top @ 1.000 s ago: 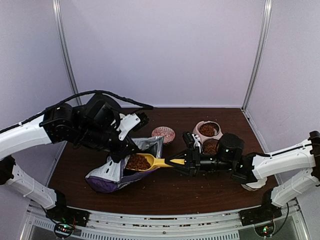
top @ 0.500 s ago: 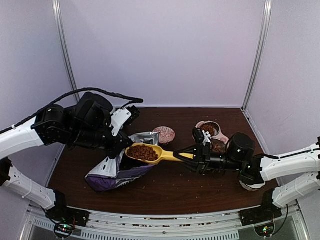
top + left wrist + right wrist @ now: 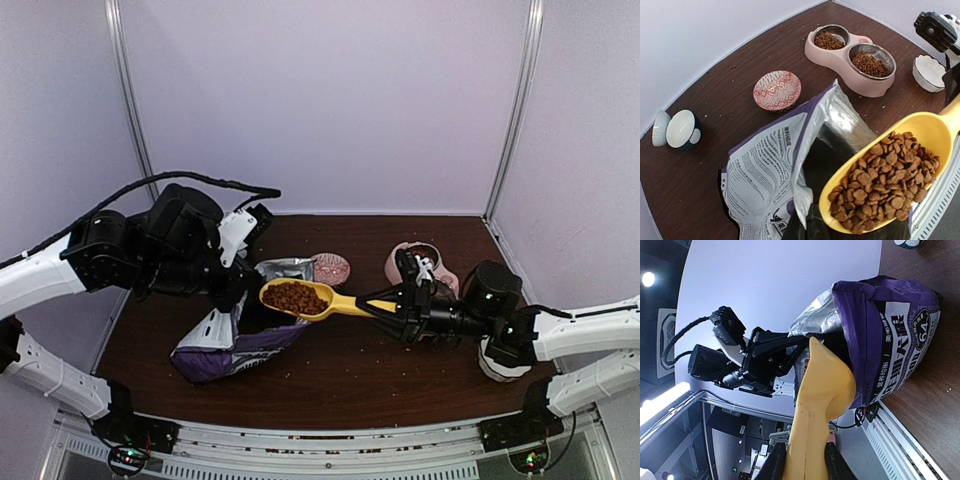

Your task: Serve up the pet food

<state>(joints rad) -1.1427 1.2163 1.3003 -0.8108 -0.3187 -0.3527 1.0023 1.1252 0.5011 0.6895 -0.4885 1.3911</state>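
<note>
The pet food (image 3: 295, 297) is a heap of brown kibble in a yellow scoop (image 3: 325, 301), held level above the open mouth of the purple bag (image 3: 235, 342). My right gripper (image 3: 380, 306) is shut on the scoop's handle; in the right wrist view its fingers (image 3: 774, 463) clamp the handle of the scoop (image 3: 822, 390). My left gripper (image 3: 238, 292) is shut on the bag's upper edge and holds it open. The left wrist view shows the kibble (image 3: 890, 175) and the bag (image 3: 770, 170). The pink double feeder (image 3: 398, 266) holds kibble in both bowls.
A red patterned bowl (image 3: 328, 267) sits behind the bag. A white bowl (image 3: 930, 72) stands right of the feeder (image 3: 850, 75), under my right arm. Two small bowls (image 3: 682, 129) stand at the far left. Loose kibble bits lie scattered on the brown table (image 3: 330, 385).
My right gripper has lifted the filled scoop out of the bag, up and to the right. My left gripper has stayed on the bag's edge, shifting slightly up.
</note>
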